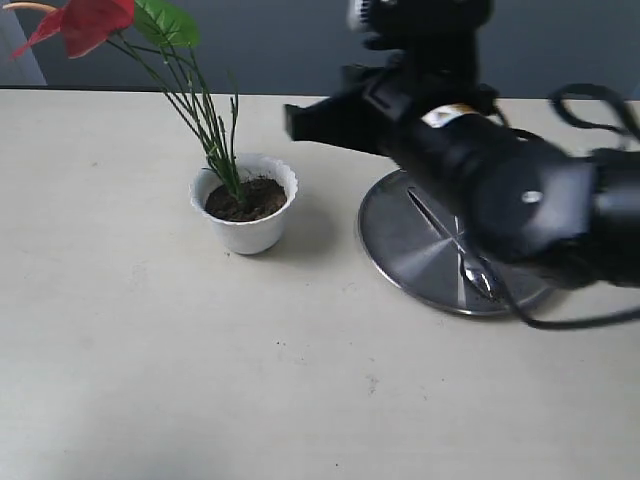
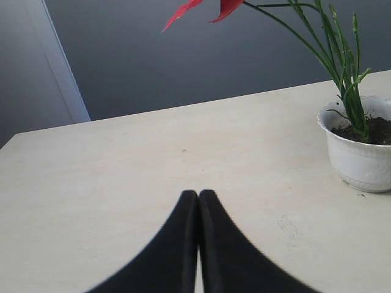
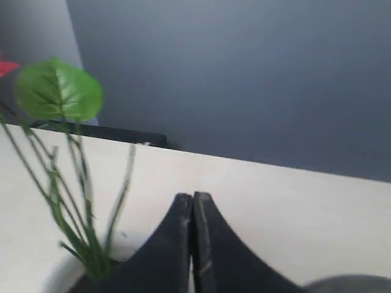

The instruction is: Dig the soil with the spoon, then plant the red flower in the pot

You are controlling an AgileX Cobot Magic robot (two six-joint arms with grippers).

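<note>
Already the red flower (image 1: 85, 22) stands in the pot (image 1: 246, 212), stems leaning away from the steel plate (image 1: 400, 240); right gripper (image 3: 192, 204) nearer, left gripper (image 2: 198, 198) farther, both closed and empty.

So the red flower (image 1: 85, 22) is standing in the little white pot (image 1: 245, 232), stems stuck into the soil (image 1: 246, 199) and leaning off to the far left, green leaf (image 1: 168, 20) beside the bloom. To the right sits a steel plate (image 1: 410, 240) with the spoon (image 1: 452, 240) lying on it. A black robot arm (image 1: 500, 180) hangs over the plate, covering its right part.
</note>
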